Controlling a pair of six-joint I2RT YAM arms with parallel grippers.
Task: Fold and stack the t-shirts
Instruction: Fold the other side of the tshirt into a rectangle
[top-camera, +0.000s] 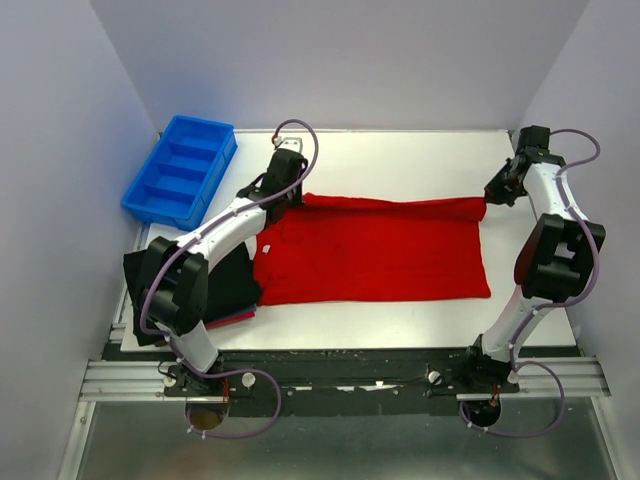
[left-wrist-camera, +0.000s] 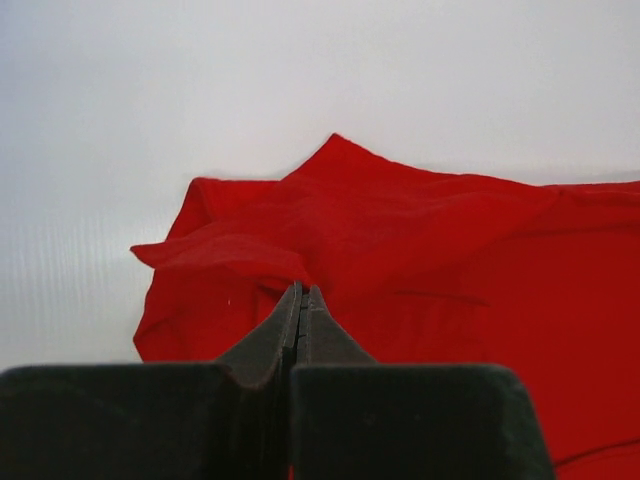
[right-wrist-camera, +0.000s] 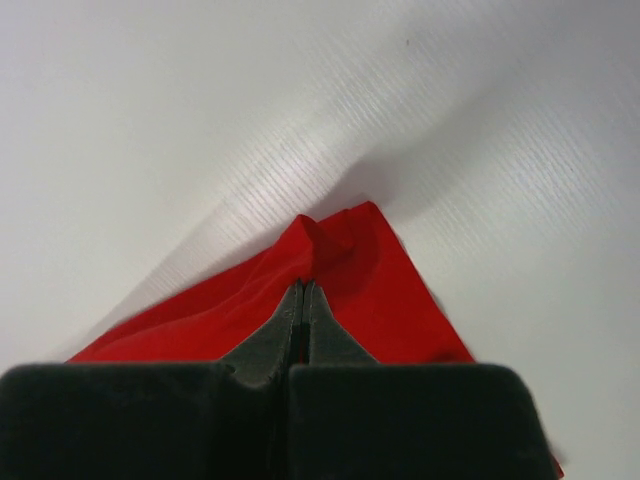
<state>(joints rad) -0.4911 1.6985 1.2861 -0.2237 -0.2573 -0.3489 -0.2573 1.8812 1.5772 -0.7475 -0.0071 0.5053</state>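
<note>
A bright red t-shirt (top-camera: 375, 250) lies spread across the middle of the white table, its far edge lifted into a fold. My left gripper (top-camera: 283, 196) is shut on the far left corner of the red t-shirt (left-wrist-camera: 420, 250). My right gripper (top-camera: 492, 198) is shut on its far right corner, and the red t-shirt (right-wrist-camera: 330, 270) bunches at the tips. A folded black t-shirt (top-camera: 232, 285) lies on a dark-red one (top-camera: 232, 319) at the left, partly under my left arm.
A blue plastic compartment bin (top-camera: 180, 168) stands at the far left corner of the table. The white table (top-camera: 400, 160) shows bare beyond the shirt. Grey walls close in on three sides.
</note>
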